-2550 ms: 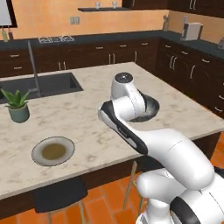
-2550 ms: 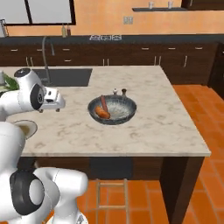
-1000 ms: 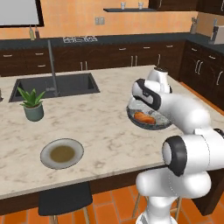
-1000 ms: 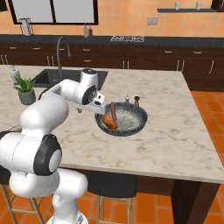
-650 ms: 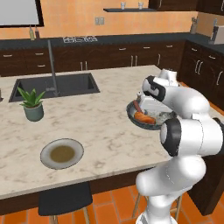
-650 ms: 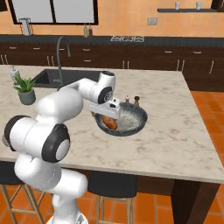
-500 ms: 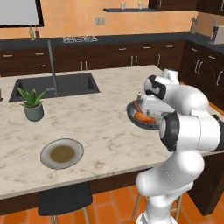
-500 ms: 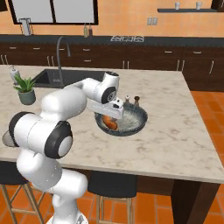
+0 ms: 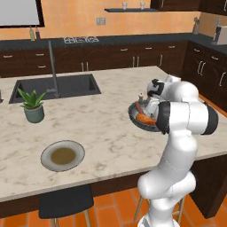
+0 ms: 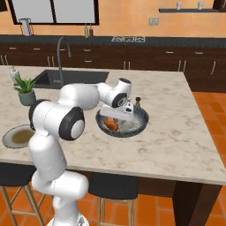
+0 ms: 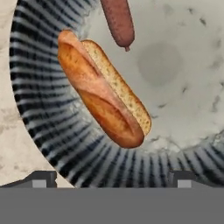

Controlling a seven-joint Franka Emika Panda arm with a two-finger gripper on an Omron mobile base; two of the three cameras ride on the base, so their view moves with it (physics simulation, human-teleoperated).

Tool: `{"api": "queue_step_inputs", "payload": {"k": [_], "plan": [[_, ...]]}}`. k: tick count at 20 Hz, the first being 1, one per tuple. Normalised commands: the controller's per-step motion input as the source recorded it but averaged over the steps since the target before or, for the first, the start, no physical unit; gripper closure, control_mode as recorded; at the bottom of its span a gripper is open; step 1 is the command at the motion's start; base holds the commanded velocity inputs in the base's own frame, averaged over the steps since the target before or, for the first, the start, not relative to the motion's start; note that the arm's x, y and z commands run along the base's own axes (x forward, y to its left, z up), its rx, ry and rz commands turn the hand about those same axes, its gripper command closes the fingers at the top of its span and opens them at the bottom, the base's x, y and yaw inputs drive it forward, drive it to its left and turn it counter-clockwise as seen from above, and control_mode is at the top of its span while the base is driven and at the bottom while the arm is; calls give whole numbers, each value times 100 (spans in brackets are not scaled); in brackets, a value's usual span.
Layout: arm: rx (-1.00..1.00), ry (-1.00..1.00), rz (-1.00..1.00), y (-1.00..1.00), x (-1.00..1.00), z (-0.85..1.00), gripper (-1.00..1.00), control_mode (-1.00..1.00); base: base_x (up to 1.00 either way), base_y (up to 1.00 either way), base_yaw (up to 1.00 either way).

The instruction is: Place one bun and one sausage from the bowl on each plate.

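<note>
The wide dark bowl (image 9: 134,116) (image 10: 142,118) sits near the island's right end. An orange-brown bun (image 11: 103,89) (image 10: 110,125) (image 9: 143,119) lies against the bowl's ribbed wall (image 11: 48,118). A reddish sausage (image 11: 118,19) lies just beyond it on the pale bowl floor. My gripper (image 11: 111,180) (image 10: 117,114) hangs over the bowl's near side, open, its fingertips (image 11: 42,178) set wide with nothing between them. The bun is ahead of the tips and apart from them. An olive-brown plate (image 9: 63,155) (image 10: 17,136) lies near the front edge, far to the left of the bowl.
A potted plant (image 9: 32,105) (image 10: 25,90) stands by the sink (image 9: 57,86) with its tall faucet. A small dark shaker (image 10: 137,102) stands just behind the bowl. Bare marble lies between plate and bowl. The island's right edge is close to the bowl.
The base drove, shifting both base views. In the last second the hand moved only a little, already over the bowl, jaws staying open.
</note>
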Motion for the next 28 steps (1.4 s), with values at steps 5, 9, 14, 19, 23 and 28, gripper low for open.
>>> {"api": "queue_step_inputs", "payload": {"k": [5,9,14,19,23,28], "plan": [[0,6,4,3,43,-26,-100,-100,0,0,0],[0,15,0,2,46,-28,-100,-100,0,0,0],[0,14,1,0,4,-38,-100,-100,0,0,0],[2,1,0,0,0,-22,-100,-100,0,0,0],[18,-1,-1,13,-34,0,-100,-100,0,0,0],[5,0,-3,9,-3,5,-100,-100,0,0,0]]}}
